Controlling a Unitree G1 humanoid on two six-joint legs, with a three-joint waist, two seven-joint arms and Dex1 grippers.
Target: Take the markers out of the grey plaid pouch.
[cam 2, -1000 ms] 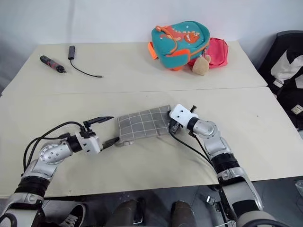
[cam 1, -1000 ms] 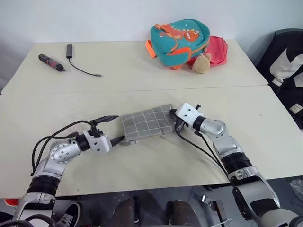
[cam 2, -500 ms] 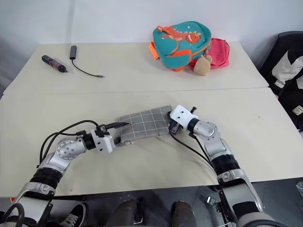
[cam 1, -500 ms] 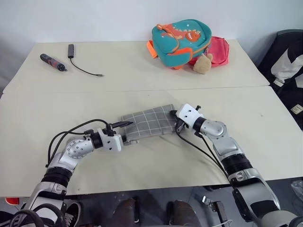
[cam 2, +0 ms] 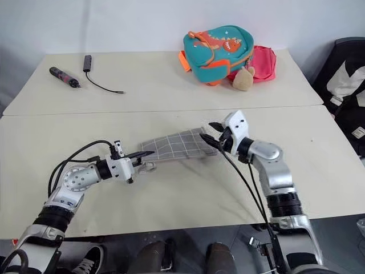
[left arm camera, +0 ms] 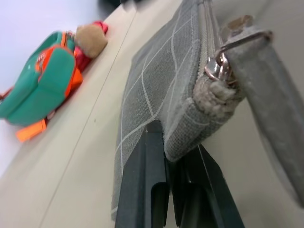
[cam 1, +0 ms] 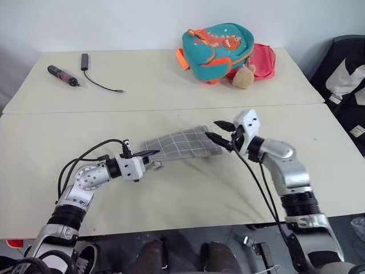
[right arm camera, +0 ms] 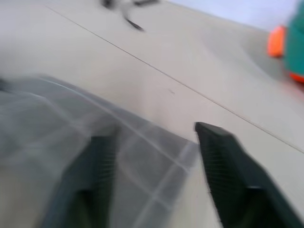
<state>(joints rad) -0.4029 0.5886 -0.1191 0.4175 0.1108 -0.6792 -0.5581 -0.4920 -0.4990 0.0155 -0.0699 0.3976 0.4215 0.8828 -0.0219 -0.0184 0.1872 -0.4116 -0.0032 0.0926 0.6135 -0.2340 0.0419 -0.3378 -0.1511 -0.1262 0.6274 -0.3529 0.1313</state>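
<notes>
My left gripper (left arm camera: 166, 190) pinches one corner of the flat grey plaid fabric pouch (cam 1: 181, 145), just beside its zipper end with the metal pull and clear ring (left arm camera: 223, 66). My right gripper (cam 1: 221, 132) hovers at the opposite end with its black fingers spread, the cloth under them but not held. The pouch lies between my two hands on the cream table (cam 1: 188, 194), zipped shut as far as I can tell, with no markers showing. To do this well, I should keep my left pinch firm and low, then bring my right fingers to the small pull. The weave looks soft and limp, so it will likely bunch unless held taut.
</notes>
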